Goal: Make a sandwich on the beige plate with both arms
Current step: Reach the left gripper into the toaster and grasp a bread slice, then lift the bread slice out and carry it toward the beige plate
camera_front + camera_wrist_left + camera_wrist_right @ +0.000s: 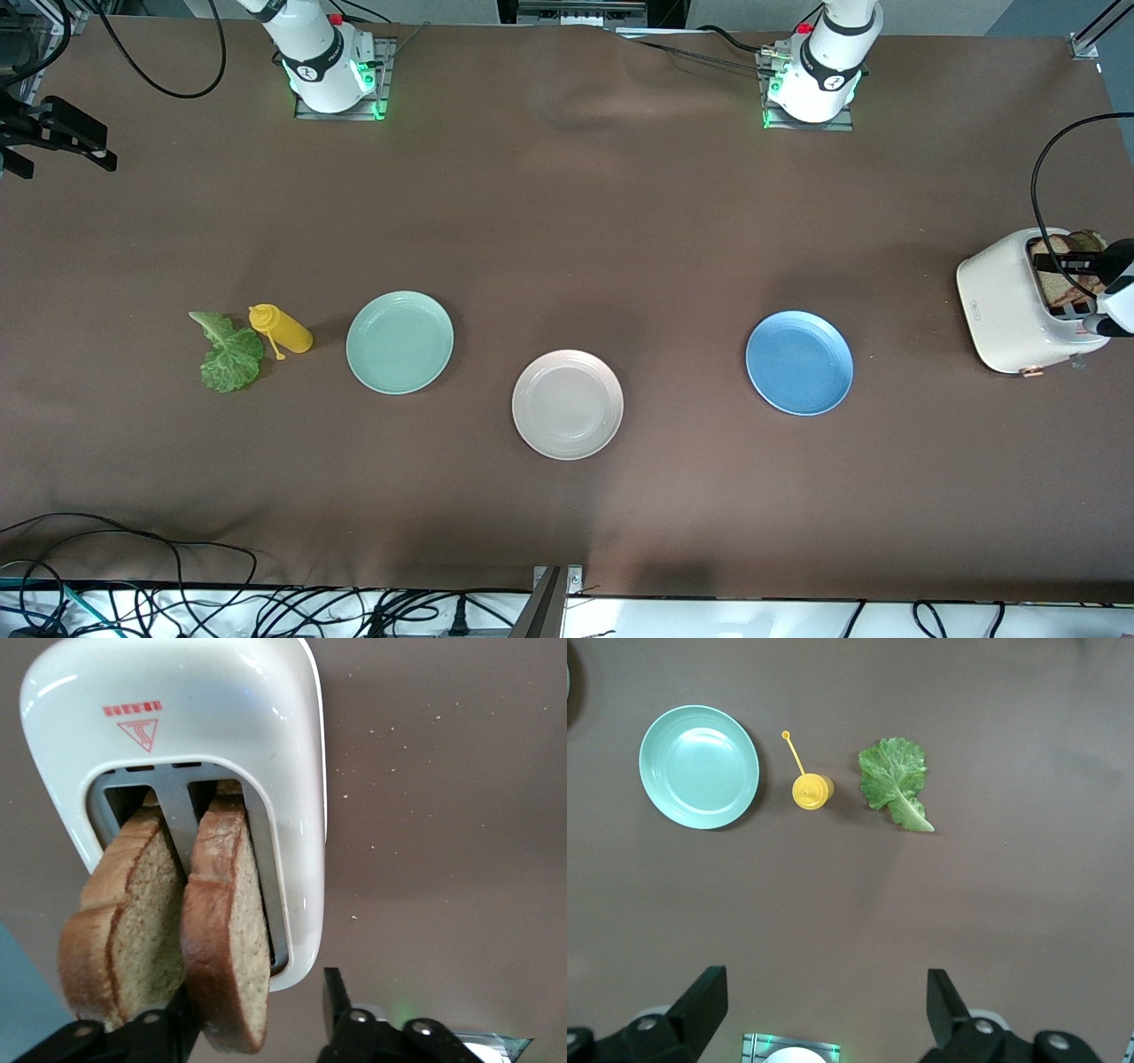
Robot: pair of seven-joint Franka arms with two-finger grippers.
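Two brown toast slices [1060,285] stand in the white toaster [997,306] at the left arm's end of the table. My left gripper [1067,263] is open over the toaster. In the left wrist view my left gripper [252,1014] straddles one toast slice [226,930], with one finger between it and the other slice [115,930]; the other finger [337,997] is clear of the toaster [221,709]. The beige plate [567,404] lies bare mid-table. The lettuce leaf [230,354] lies toward the right arm's end. My right gripper [828,988] is open and empty, high above the table near its base.
A mint-green plate [400,341] and a yellow squeeze bottle [282,330] lie between the lettuce and the beige plate. A blue plate [799,361] lies between the beige plate and the toaster. Cables run along the table edge nearest the camera.
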